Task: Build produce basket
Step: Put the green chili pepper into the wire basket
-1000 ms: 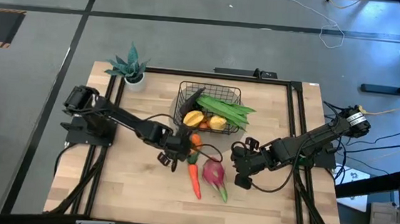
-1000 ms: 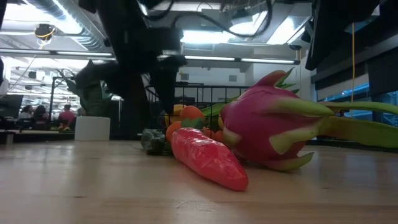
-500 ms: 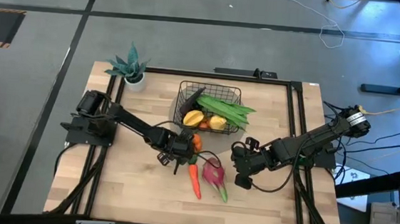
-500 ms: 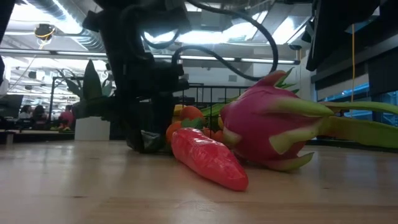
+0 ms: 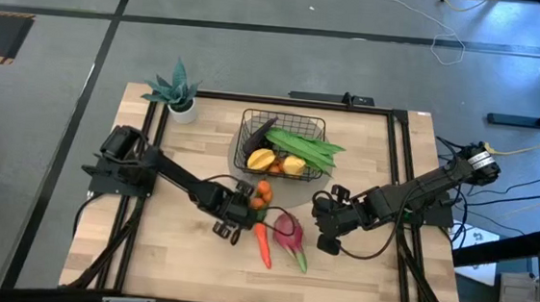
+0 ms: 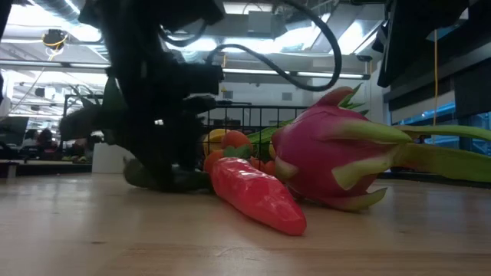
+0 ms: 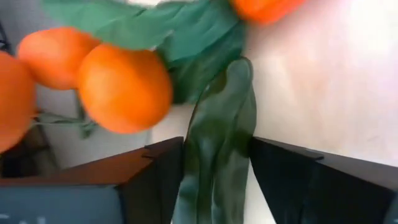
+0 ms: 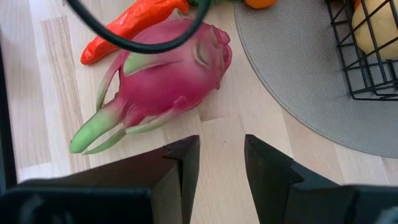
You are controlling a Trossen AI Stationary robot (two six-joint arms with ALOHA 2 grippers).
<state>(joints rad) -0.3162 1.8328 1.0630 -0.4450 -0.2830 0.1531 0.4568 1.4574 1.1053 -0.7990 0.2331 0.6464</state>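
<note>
On the left of the worktop [image 5: 175, 250], the left gripper [image 5: 233, 221] is low at the surface just left of the carrot [image 5: 263, 244], its jaws closing around a dark green stem [image 7: 217, 155] attached to the oranges [image 7: 124, 87]. Beyond, toward the far side, the basket [image 5: 249, 130] holds green bean pods [image 5: 307, 145] and yellow fruit [image 5: 293, 165]. Just right of the carrot lies the pink dragon fruit [image 8: 165, 78]. Right of that, the right gripper [image 5: 329, 235] holds still well above the worktop with its jaws slightly parted and empty, beside the grey mat [image 8: 292, 93].
</note>
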